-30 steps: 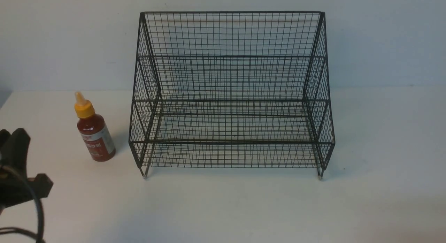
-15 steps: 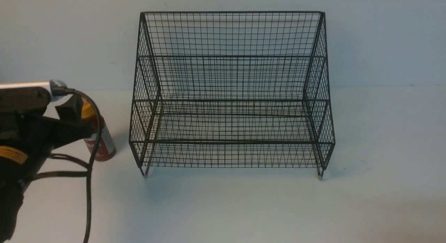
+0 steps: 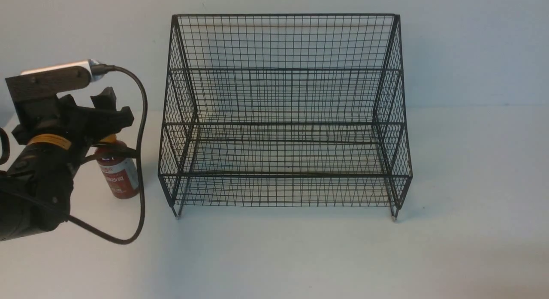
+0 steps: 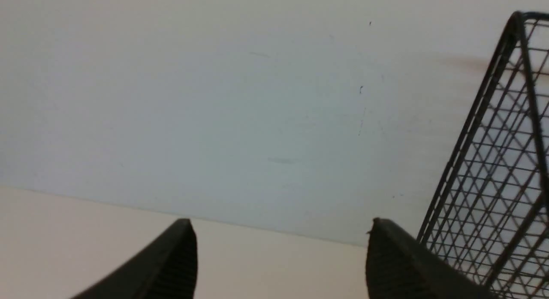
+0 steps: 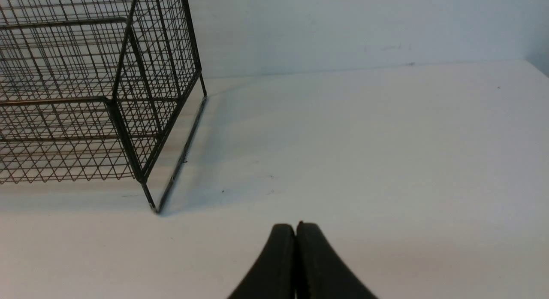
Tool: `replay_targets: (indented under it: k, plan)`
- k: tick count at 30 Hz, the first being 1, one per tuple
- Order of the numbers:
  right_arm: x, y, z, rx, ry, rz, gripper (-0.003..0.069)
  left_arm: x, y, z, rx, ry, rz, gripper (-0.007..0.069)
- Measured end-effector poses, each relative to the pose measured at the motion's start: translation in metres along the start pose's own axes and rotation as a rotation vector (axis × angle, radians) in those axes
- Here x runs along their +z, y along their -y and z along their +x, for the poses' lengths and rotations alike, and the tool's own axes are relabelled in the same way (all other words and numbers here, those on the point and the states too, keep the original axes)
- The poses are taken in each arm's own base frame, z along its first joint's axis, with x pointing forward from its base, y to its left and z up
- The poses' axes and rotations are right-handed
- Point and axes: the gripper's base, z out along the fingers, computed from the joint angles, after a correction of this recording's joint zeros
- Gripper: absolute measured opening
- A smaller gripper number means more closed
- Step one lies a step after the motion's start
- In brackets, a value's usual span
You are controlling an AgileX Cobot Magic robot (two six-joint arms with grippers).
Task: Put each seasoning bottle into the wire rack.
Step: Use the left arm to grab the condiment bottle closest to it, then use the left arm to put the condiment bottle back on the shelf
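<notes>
One seasoning bottle of dark red sauce stands upright on the table just left of the black wire rack. Its yellow cap is mostly hidden behind my left gripper. That gripper hovers at cap height over the bottle and is open and empty. In the left wrist view the left gripper shows wide-apart fingers with only table and wall between them, and the rack's side beside it; the bottle is out of that view. My right gripper is shut and empty, low over the table near the rack's right corner.
The left arm's black cable loops down in front of the bottle, close to the rack's left side. The white table ends at a pale wall behind the rack. Both rack tiers hold nothing.
My left arm has moved back and right toward the rack, now covering the bottle's cap. The bottle and the rack have not moved.
</notes>
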Motion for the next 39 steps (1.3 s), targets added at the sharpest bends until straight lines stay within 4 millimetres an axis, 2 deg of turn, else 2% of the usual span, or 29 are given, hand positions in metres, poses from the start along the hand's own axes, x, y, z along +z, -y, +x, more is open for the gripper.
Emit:
replay_targets:
  k: [10,13,16,20,24,25,26,27,28,30,34,39]
  plan:
    - [0.000,0.000,0.000,0.001,0.000,0.000,-0.0013,0.015,-0.005,0.029,0.039,-0.078,-0.042,0.0475]
    - [0.000,0.000,0.000,0.001,0.000,0.000,-0.0013,0.017,-0.006,0.034,0.048,-0.088,-0.046,0.0405]
    - [0.000,0.000,0.000,0.001,0.000,0.000,-0.0013,0.018,-0.006,0.035,0.077,-0.092,-0.045,0.0249]
    - [0.000,0.000,0.000,0.001,0.000,0.000,-0.0013,0.016,-0.006,0.033,0.098,-0.099,-0.045,0.0258]
    - [0.000,0.000,0.000,0.001,0.000,0.000,-0.0013,0.002,-0.001,0.009,0.108,-0.110,-0.014,0.0258]
    - [0.000,0.000,0.000,0.001,0.000,0.000,-0.0013,0.002,-0.001,0.009,0.110,-0.115,-0.014,0.0258]
    - [0.000,0.000,0.000,0.001,0.000,0.000,-0.0013,-0.010,0.003,-0.013,0.118,-0.074,0.011,0.0258]
    - [0.000,0.000,0.000,0.001,0.000,0.000,-0.0013,-0.010,0.003,-0.012,0.121,-0.079,0.013,0.0258]
    - [0.000,0.000,0.000,0.001,0.000,0.000,-0.0013,-0.021,0.006,-0.031,0.129,-0.041,0.039,0.0258]
    - [0.000,0.000,0.000,0.001,0.000,0.000,-0.0013,-0.039,0.009,-0.053,0.139,-0.002,0.074,0.0258]
    - [0.000,0.000,0.000,0.001,0.000,0.000,-0.0013,-0.075,0.015,-0.088,0.127,0.027,0.141,0.0258]
    - [0.000,0.000,0.000,0.001,0.000,0.000,-0.0013,-0.110,0.026,-0.112,0.048,0.055,0.220,0.0258]
